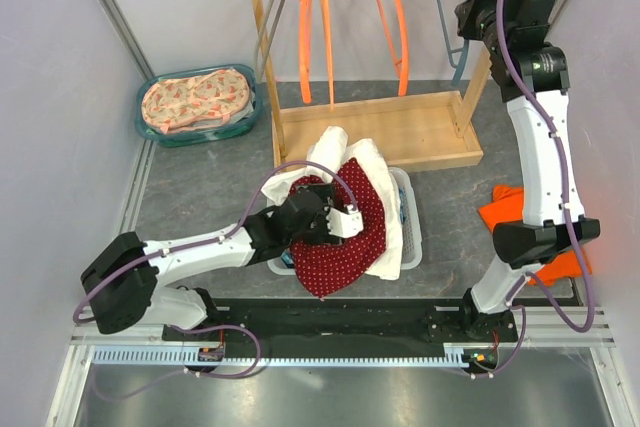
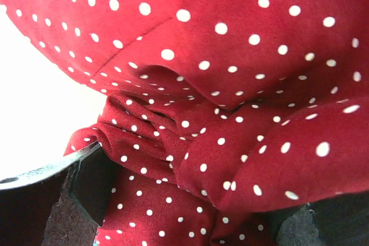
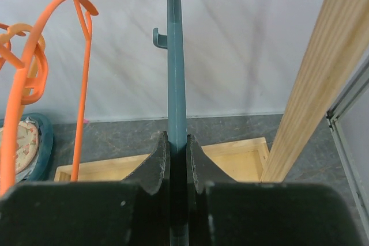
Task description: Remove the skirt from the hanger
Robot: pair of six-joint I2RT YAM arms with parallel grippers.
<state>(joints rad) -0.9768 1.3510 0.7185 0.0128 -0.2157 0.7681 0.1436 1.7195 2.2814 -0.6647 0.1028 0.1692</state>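
Nearest, lower centre of the top view, left gripper (image 1: 343,223): jaws open against a bunched fold of the red dotted skirt (image 1: 345,252), which is draped over the white basket (image 1: 412,237) on the counter (image 1: 200,187). Upper right, right gripper (image 1: 472,15): jaws clamped on the bare teal hanger (image 3: 176,84). Skirt judged off the hanger; only release remains. No legible writing.

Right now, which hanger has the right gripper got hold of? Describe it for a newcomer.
Find the wooden rack at the back of the table. At the right end of its rail hangs a hanger pinched in the right gripper. It is dull teal; the other hangers, to its left, are mostly orange.
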